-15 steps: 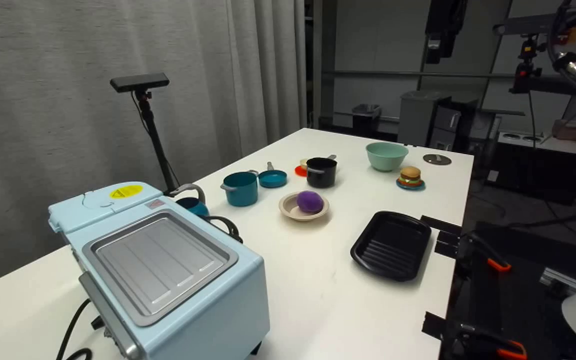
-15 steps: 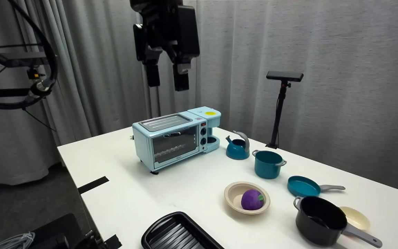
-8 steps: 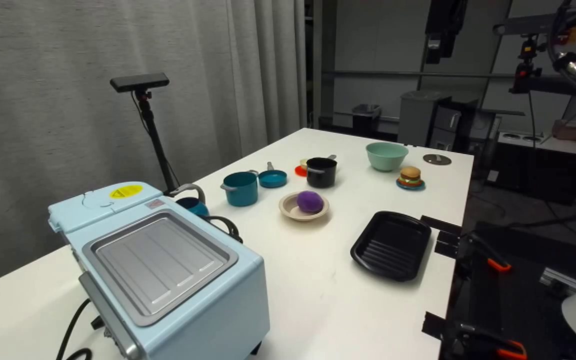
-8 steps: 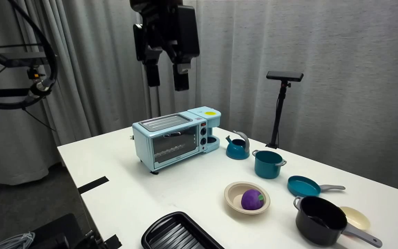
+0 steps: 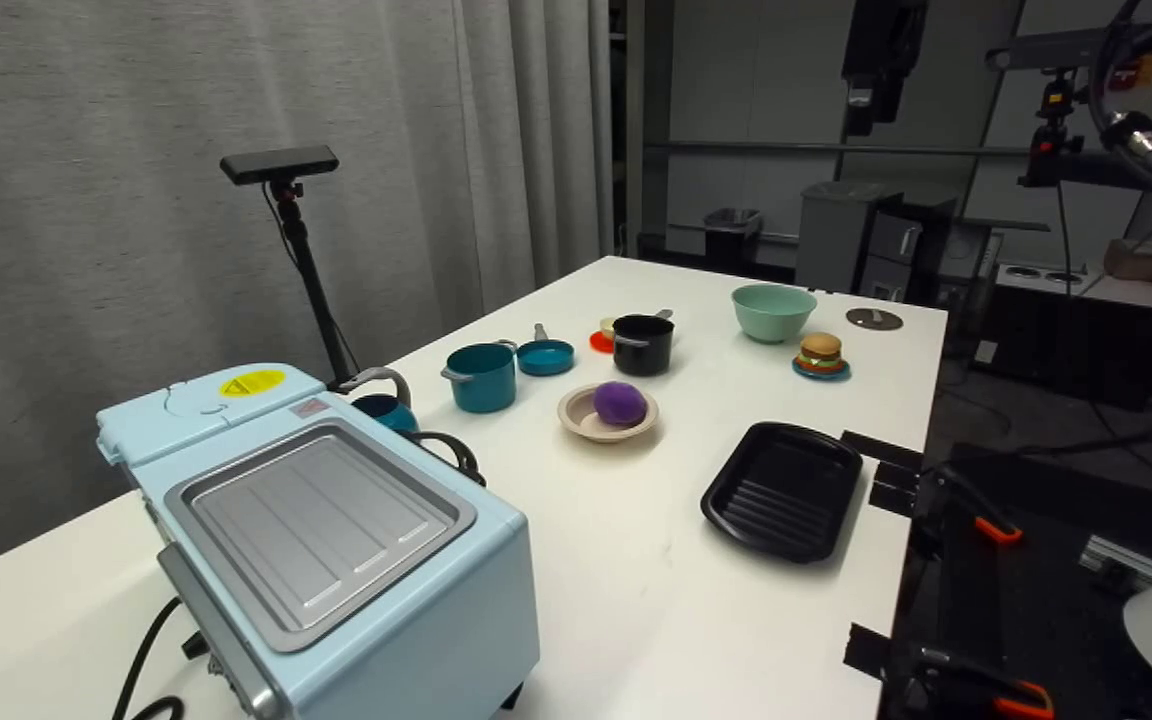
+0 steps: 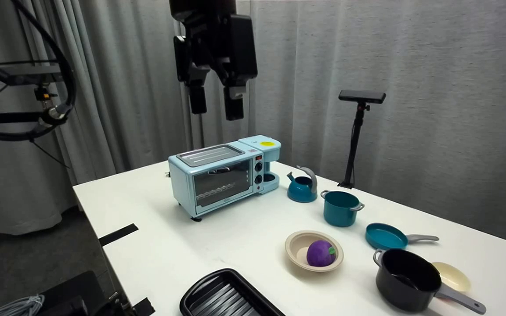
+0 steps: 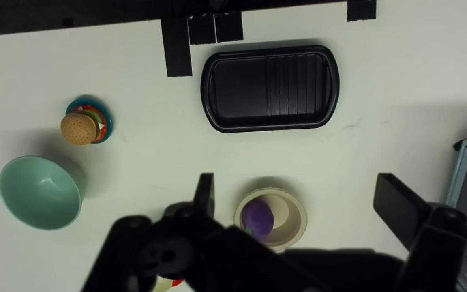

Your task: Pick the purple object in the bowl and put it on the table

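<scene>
The black two-fingered robot gripper [image 6: 216,107] hangs high over the big, smooth white table [image 6: 235,245], spread wide, with nothing in its grip. The round purple thing [image 6: 320,254] with a green spot sits in the round, shallow, cream-coloured bowl [image 6: 298,250], toward the bowl's right side in an exterior view. In that view, a round teal pot [image 6: 339,215] with grey handles stands just past the bowl, a deep black pot [image 6: 397,290] with a long grey handle stands to the right, a light blue toaster oven [image 6: 220,186] is far off to the left, and a black tray [image 6: 226,303] with ridges lies near the front.
</scene>
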You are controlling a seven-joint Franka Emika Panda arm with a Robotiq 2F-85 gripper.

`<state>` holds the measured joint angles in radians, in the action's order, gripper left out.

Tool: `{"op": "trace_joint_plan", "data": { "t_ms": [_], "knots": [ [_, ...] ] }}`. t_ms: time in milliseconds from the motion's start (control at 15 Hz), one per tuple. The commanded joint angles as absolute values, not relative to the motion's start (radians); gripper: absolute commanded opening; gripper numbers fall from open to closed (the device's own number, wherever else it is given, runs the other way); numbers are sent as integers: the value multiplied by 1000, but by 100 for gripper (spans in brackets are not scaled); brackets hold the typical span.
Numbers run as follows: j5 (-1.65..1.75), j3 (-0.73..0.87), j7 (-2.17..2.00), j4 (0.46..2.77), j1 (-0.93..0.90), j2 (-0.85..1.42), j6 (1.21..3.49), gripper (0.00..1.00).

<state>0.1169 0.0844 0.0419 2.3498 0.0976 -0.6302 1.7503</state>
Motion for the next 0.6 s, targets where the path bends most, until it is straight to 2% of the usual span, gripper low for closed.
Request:
{"op": "trace_joint_plan", "data": {
  "t_ms": [0,533],
  "knots": [
    [115,97,43,2309,92,-491,1820,100],
    [65,99,45,2205,89,-86,2076,100]
  ]
}}
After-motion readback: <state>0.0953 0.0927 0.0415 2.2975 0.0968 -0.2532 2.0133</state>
